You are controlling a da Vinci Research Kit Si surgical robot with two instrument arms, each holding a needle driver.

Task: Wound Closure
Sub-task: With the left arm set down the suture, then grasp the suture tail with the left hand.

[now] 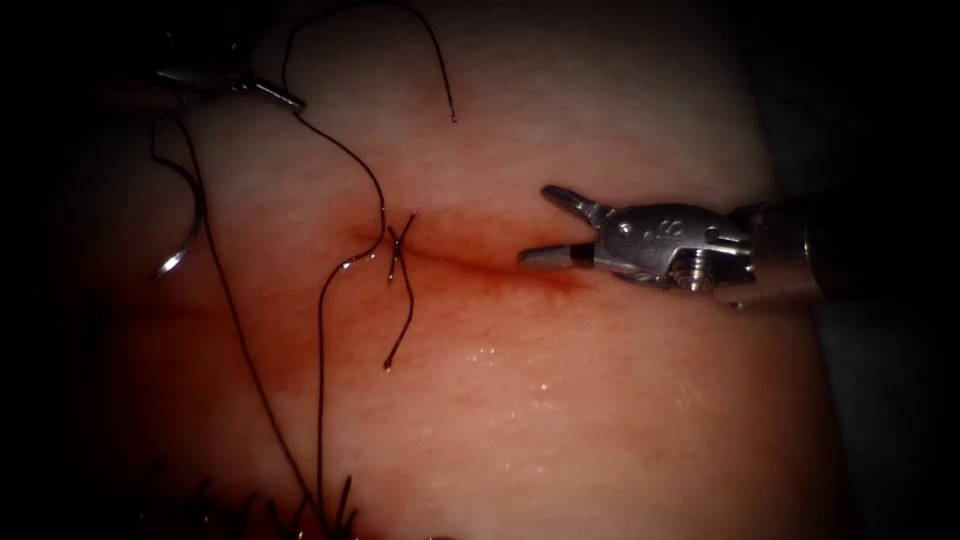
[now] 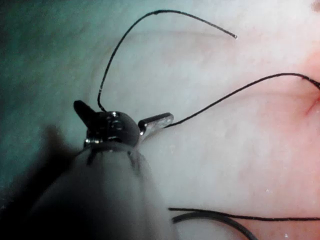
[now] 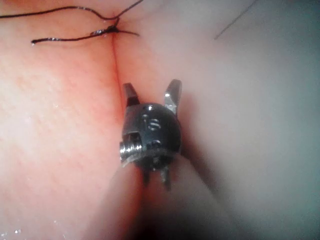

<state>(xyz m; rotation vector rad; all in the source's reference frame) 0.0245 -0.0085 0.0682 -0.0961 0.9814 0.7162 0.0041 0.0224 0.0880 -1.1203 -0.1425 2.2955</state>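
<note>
Pale pink tissue (image 1: pixel 600 400) reddens along the cut (image 1: pixel 480 268). The thread (image 1: pixel 322 330) is black; the curved needle (image 1: pixel 185 245) and right pincer (image 1: pixel 548 226) are silver-grey.

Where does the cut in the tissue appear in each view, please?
Endoscope view: the cut runs from the knot to under the right tool's open, empty jaws.
Left wrist view: the cut is the red crease near where the thread under the left tool leads.
Right wrist view: the cut lies between the right tool and the knot.
Shared landmark: the thread. The needle lies free, left of the cut.

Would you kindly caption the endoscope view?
Open right tool over the cut; left tool open over thread; needle free.
</note>
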